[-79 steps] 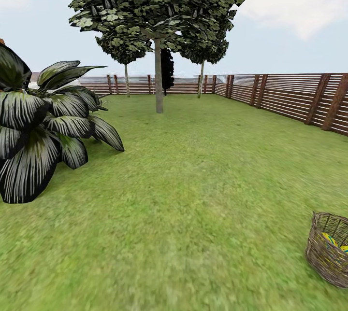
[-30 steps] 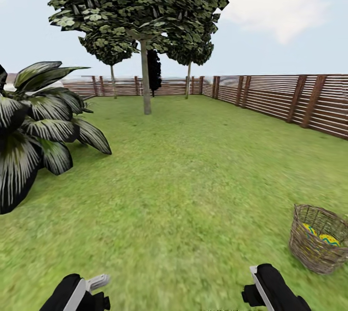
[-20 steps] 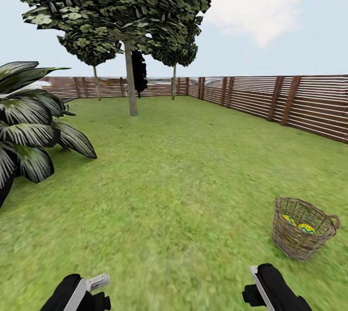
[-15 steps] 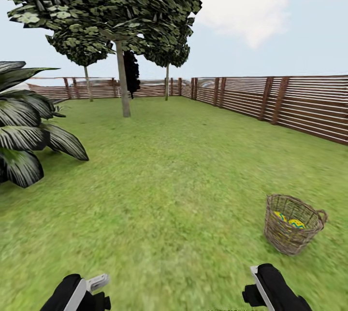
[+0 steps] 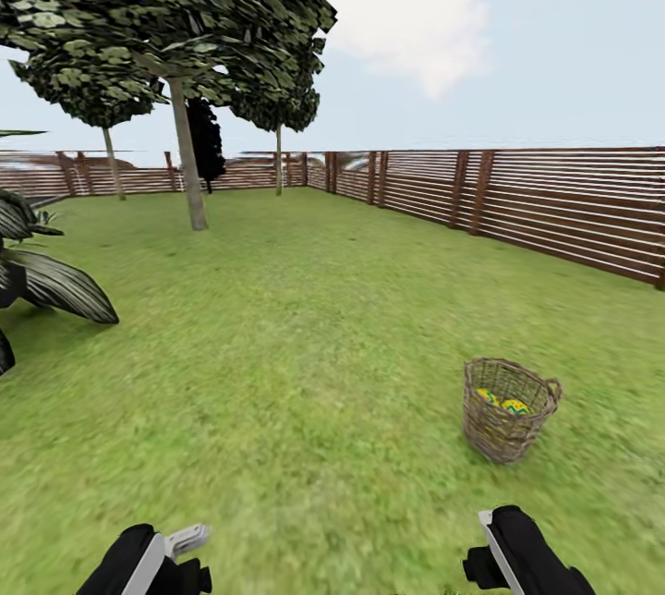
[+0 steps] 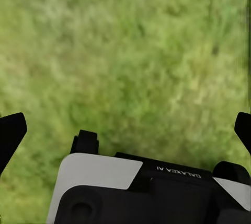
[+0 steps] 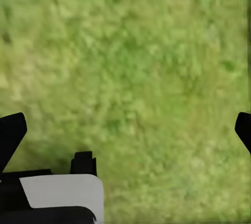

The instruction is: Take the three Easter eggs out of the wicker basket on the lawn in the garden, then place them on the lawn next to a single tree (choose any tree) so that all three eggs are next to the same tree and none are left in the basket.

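The brown wicker basket (image 5: 508, 410) stands upright on the lawn (image 5: 305, 364), ahead and to the right. Inside it I see the yellow tops of two Easter eggs (image 5: 503, 405) with zigzag bands; I cannot make out a third. The nearest tree (image 5: 187, 172) has a pale straight trunk and rises far back on the left. My left arm (image 5: 148, 563) and right arm (image 5: 522, 556) sit low at the bottom edge, well short of the basket. My left gripper (image 6: 127, 132) and right gripper (image 7: 127, 132) hang open over bare grass, holding nothing.
A striped agave plant (image 5: 42, 276) spreads its leaves at the left edge. A brown slat fence (image 5: 517, 202) runs along the right and back. Two thinner trees (image 5: 278, 161) and a dark bush (image 5: 205, 140) stand by the far fence.
The camera has turned right, so everything has slid left in view and the basket now sits nearer the middle. Both arms came into view at the bottom after the earliest frame.
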